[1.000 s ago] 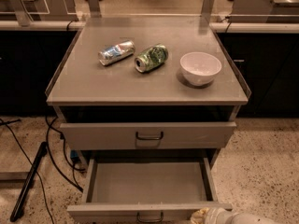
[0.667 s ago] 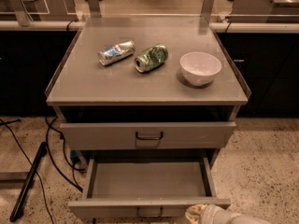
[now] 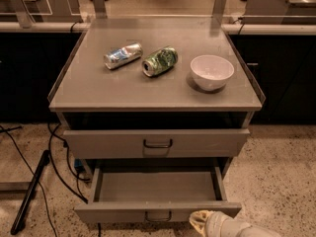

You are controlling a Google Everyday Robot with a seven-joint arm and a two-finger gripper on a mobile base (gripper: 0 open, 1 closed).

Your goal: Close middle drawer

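The middle drawer of the grey cabinet stands pulled far out, its wide shallow tray empty. Its low front panel carries a small dark loop handle. Above it, the taller-fronted top drawer with a bigger black handle juts out slightly. My gripper comes in from the bottom right on a white arm. Its pale yellowish tip sits at the lower edge of the middle drawer's front panel, right of the handle. The third drawer is out of view.
On the cabinet top lie a silver crushed can and a green crushed can, with a white bowl beside them. Black cables and a dark pole lie on the speckled floor at left. Dark counters stand behind.
My gripper has moved left and a little up along the middle drawer's front, closer to the handle. The drawer has slid in a little.
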